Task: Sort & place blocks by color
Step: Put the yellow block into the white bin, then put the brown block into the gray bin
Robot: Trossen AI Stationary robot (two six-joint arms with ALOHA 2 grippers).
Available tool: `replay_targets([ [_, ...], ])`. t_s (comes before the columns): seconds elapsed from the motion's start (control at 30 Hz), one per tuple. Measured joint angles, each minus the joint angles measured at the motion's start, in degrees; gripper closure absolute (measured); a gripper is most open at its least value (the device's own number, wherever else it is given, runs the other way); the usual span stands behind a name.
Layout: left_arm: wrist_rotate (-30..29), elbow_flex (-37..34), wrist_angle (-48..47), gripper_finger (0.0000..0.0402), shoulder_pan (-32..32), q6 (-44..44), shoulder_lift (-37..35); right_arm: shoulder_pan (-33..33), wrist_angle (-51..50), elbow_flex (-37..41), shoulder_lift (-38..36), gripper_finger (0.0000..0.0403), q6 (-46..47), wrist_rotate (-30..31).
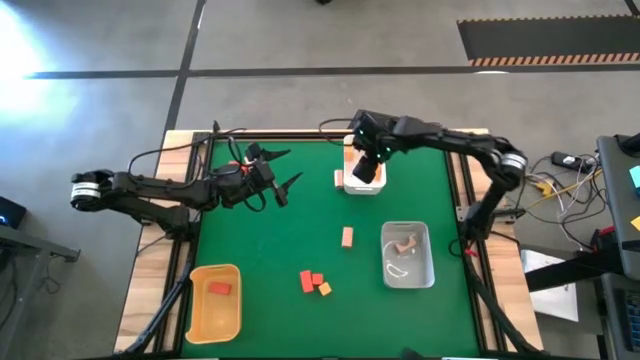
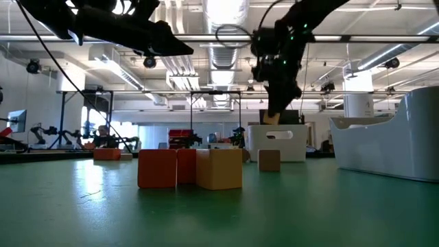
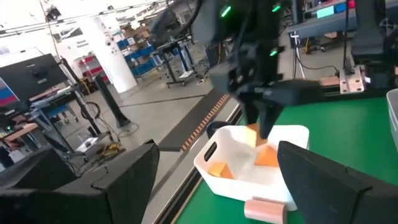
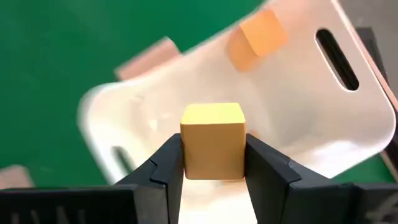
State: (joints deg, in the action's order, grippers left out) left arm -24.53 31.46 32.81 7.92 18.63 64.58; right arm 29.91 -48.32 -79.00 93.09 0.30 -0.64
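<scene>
Green surface (image 1: 260,240): right pincer (image 4: 214,163) clamps an orange-yellow block (image 4: 213,140) above the white tray (image 4: 298,118) (two already inside); left pincer (image 1: 283,170) waits agape, empty. Loose blocks (image 1: 315,283) near centre remain.

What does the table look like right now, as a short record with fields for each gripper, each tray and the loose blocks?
right gripper: shut on an orange-yellow block, above the white tray
left gripper: open, holding nothing, over the table's left side
white tray: holds at least two orange-yellow blocks; a tan block lies outside, against its wall
yellow tray: one red block
clear tray: tan pieces
loose blocks: two red and one orange-yellow clustered, one tan nearer the middle
</scene>
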Motion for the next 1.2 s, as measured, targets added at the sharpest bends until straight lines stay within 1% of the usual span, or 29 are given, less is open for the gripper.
replay_targets([
  [0.13, 0.0, 0.0, -0.9, 0.0093, 0.0, 0.0, 0.0, 2.2, -0.7, -2.2, 5.7, 0.0281, -4.3, -2.4],
  [0.37, 0.0, 0.0, -1.3, 0.0093, 0.0, -0.2, 0.0, 4.1, -0.8, -5.2, 14.1, 0.0281, -7.8, -2.2],
  [0.43, 0.0, 0.0, -1.7, 0.0093, 0.0, -0.2, 0.0, 4.3, -0.8, -5.5, 15.1, 0.0267, -7.9, -2.2],
  [0.6, 0.0, 0.0, -2.5, 0.0093, 0.0, -0.3, 0.0, 4.3, -0.6, -5.8, 15.4, 0.0208, -7.8, -2.3],
  [0.67, 0.0, 0.0, -2.5, 0.0093, 0.0, -0.3, 0.2, 4.3, -0.7, -5.8, 15.0, 0.0194, -7.4, -2.2],
  [0.77, 0.0, 0.0, -2.6, 0.0093, 0.0, -0.4, 0.7, 4.3, -1.1, -5.8, 13.8, 0.0184, -6.6, -2.2],
  [0.9, 0.2, 0.0, -2.5, 0.0093, 0.0, -0.4, 2.3, 4.1, -2.8, -5.7, 10.6, 0.0182, -4.9, -2.2],
  [1.0, 0.8, 0.6, -2.5, 0.0093, 0.0, -2.0, 4.5, 3.2, -3.8, -4.7, 6.5, 0.0184, -3.2, -2.2],
  [1.1, 4.9, 2.0, -2.5, 0.0093, 0.0, -3.3, 7.5, 1.1, -2.6, -2.4, 1.6, 0.0184, -1.6, -2.2],
  [1.2, 9.9, 4.0, -2.7, 0.0093, 0.0, -3.4, 11.1, -2.0, 1.3, 1.3, -3.8, 0.0184, -0.2, -2.3],
])
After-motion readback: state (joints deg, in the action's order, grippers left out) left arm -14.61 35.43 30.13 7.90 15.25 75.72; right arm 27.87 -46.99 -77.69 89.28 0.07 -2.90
